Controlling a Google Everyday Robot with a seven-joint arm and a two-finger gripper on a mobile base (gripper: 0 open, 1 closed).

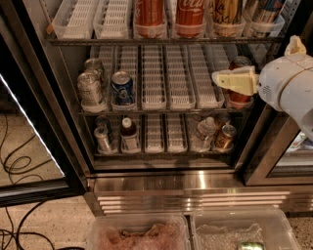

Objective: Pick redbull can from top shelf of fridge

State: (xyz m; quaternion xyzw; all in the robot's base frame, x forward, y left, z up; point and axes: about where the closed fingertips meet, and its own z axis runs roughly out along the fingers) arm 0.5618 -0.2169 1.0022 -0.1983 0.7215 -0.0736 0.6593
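Top shelf (117, 41), two cola cans (149, 12), one gold can (227, 12), one redbull can (264, 10), hand (217, 78) lower right, grip unclear

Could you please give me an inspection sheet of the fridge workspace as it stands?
Surface: top shelf, a dark wire rack with white slotted trays, in the black-framed glass-door fridge.
Job's things: slim blue-and-silver redbull can, upright in the far-right lane, top out of frame.
Clutter: two red cola cans and a gold can alongside; mixed cans and bottles on lower racks.
Grippers: cream hand at middle-rack height, right side, below the redbull can.
Cables: black cables on the floor, left.
Surroundings: clear plastic bins before the steel grille.
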